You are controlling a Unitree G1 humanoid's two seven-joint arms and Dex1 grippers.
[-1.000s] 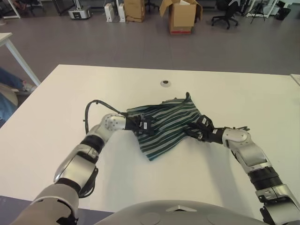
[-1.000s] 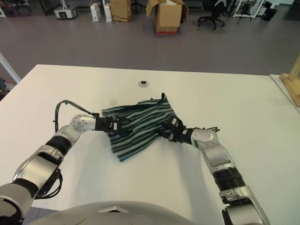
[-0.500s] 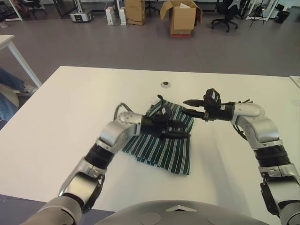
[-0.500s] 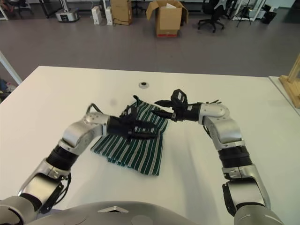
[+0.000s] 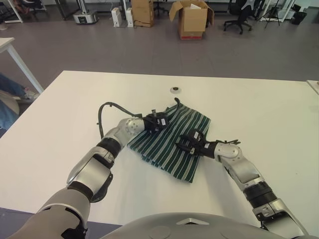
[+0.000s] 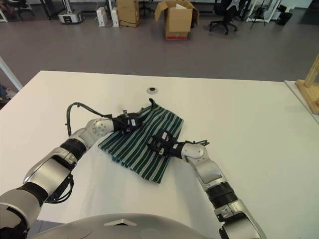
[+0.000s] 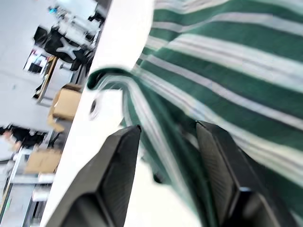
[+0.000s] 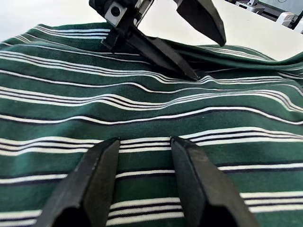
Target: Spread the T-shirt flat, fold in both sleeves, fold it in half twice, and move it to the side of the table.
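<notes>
Lowered onto the shirt [image 5: 167, 158], left tool [image 5: 164, 121] and right tool [image 5: 182, 143] sit open, empty; the next half-fold probably needs an edge grip.

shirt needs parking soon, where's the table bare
Bare table runs between the right arm and the right edge, and between the left arm and the left edge. Crowded mid-table: T-shirt with left gripper and right gripper over it.

Sides: broad bare table [image 5: 259, 104] lay left and right of the T-shirt [image 5: 169, 152].
Far edge: a small round fitting [image 5: 175, 89] sat just beyond the T-shirt.
Middle: left gripper [image 5: 162, 121] and right gripper [image 5: 183, 143] crowded the T-shirt, near each other.
</notes>
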